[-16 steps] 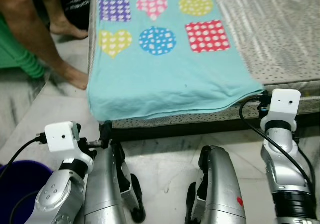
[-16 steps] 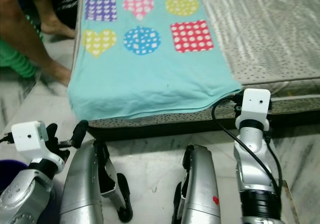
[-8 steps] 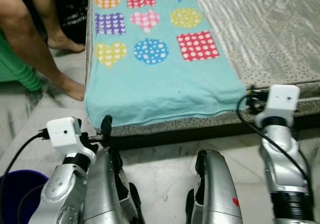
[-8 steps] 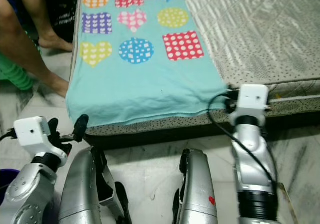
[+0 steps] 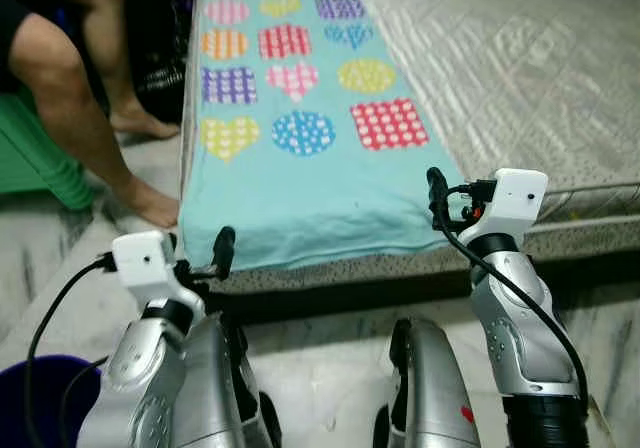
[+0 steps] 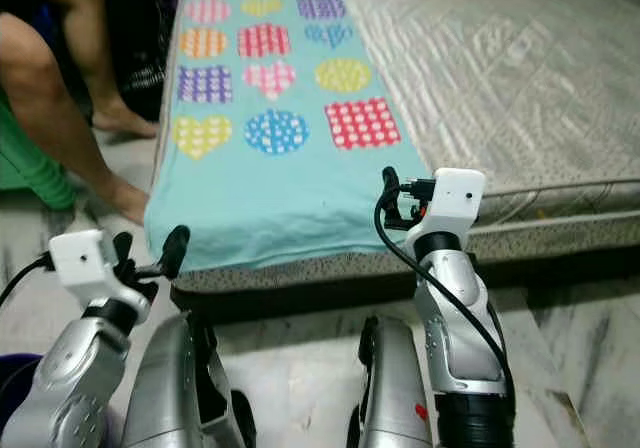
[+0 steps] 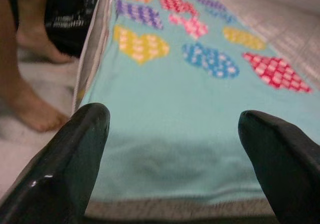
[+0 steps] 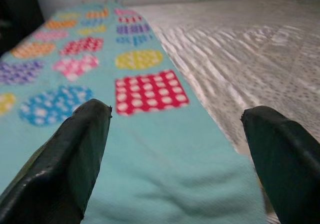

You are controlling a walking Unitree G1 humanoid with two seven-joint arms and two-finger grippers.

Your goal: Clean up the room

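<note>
Both jaws gape wide, left gripper (image 7: 170,149) and right gripper (image 8: 175,149) facing the towel's (image 5: 310,183) near hem. Soft, light cloth; I'd pinch its two near corners.

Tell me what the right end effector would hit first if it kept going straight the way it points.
Probably the turquoise towel on the mattress: the open right end effector points along the towel's near right corner, though its height above the cloth is unclear.

Head views look down over the teal towel (image 5: 310,183); both wrist views skim it closely.
</note>
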